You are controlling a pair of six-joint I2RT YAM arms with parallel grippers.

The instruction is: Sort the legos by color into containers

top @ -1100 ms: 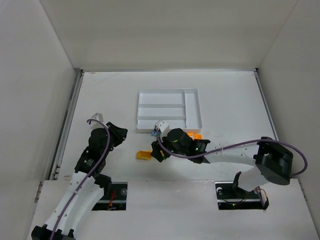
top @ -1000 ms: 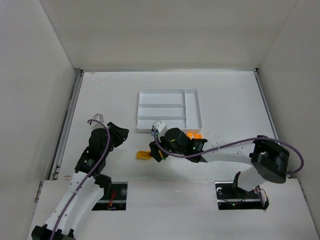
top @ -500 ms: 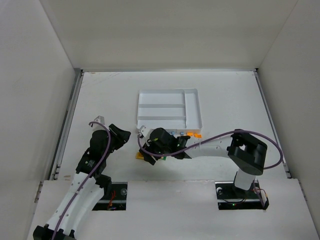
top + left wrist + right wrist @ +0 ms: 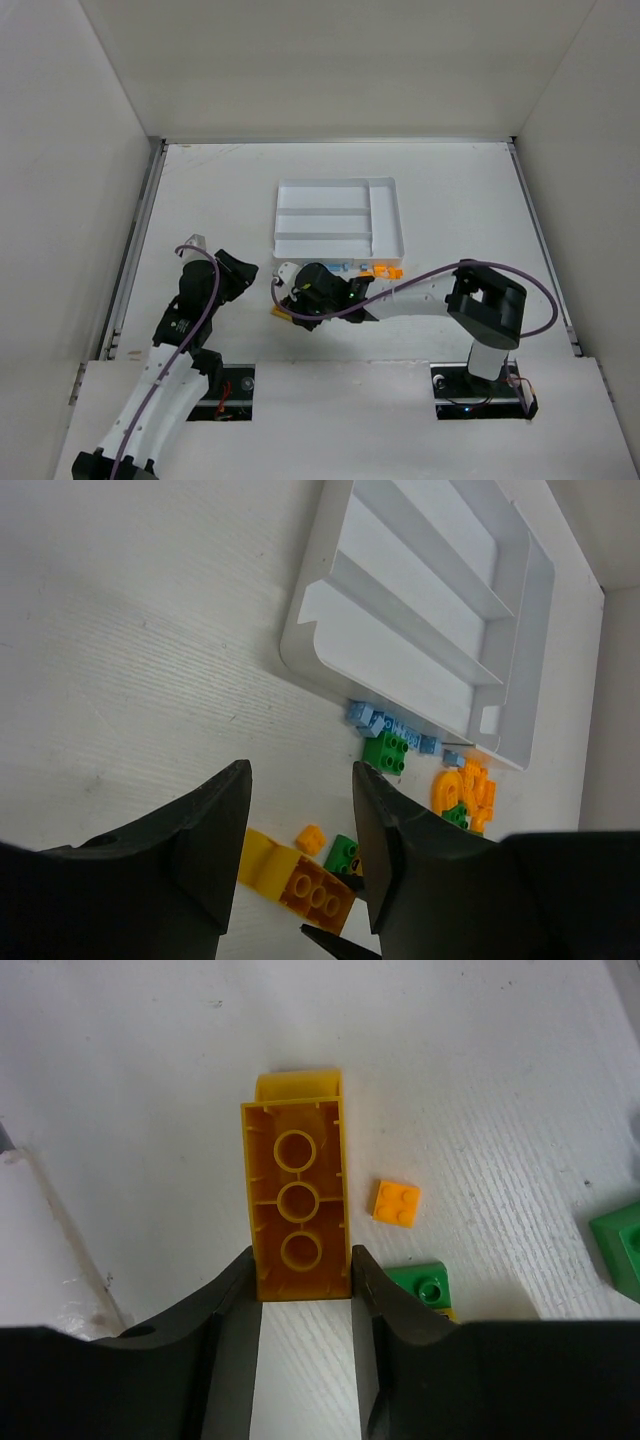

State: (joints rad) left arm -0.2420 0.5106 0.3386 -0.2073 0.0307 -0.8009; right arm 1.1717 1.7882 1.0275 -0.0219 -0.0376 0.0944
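finding: your right gripper (image 4: 302,1260) is clamped on the yellow brick (image 4: 298,1190), one finger on each long side at its near end. the brick's long axis runs straight ahead of the hand, hollow side up. it is possibly not yet lifted. the tray (image 4: 338,182) lies to that hand's right. your left gripper (image 4: 300,820) is apart, empty and farther off.

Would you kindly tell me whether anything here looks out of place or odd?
The long yellow plastic brick lies upside down, hollow underside with three tubes facing up, gripped at one end by the right tool.
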